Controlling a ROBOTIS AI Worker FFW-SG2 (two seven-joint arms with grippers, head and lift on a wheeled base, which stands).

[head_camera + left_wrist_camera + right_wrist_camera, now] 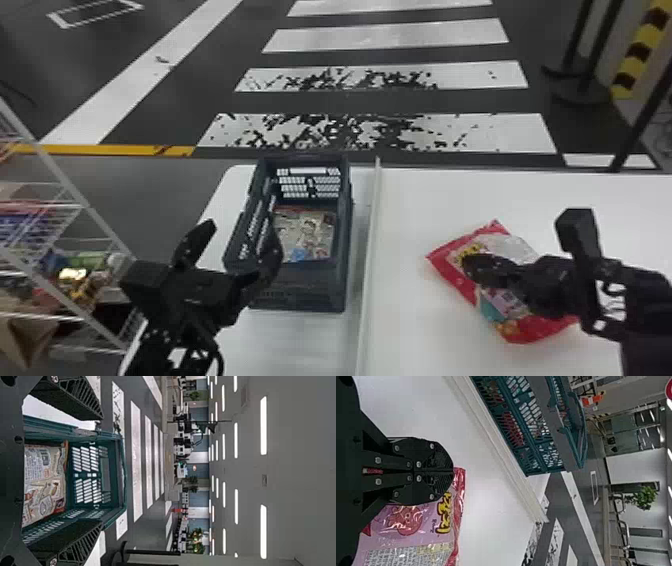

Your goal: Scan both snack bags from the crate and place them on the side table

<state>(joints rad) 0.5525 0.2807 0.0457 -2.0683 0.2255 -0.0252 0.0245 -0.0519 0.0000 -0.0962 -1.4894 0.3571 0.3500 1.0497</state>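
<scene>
1. Right claw (451, 471): clenched, and it looks like it's got the red bag (502, 302) pinched. There's red film in the slot between the fingers. Fingers aim at about 9 to 10 o'clock in the head view.
2. The bulk of the red bag sits around 4 to 5 o'clock from those fingertips, over the bench (415, 200). Long axis runs roughly 11 to 5, so slantwise to the fingers. It's touching down. If it has to be laid flat or turned for a scan, that slant is what I'd watch, imo.
3. Left claw (242, 229): released, fingers spread, pointing near 1 o'clock, just by the left side of the crate (312, 295).
4. Crate bag (310, 235) is at about 3 o'clock from the left claw, down inside the crate. Left is way nearer than right, so I'd give it that pickup. Not sure of its long axis, tbh.
5. Reaching in means going toward 3 and down, and the crate's left wall could snag a finger.
</scene>
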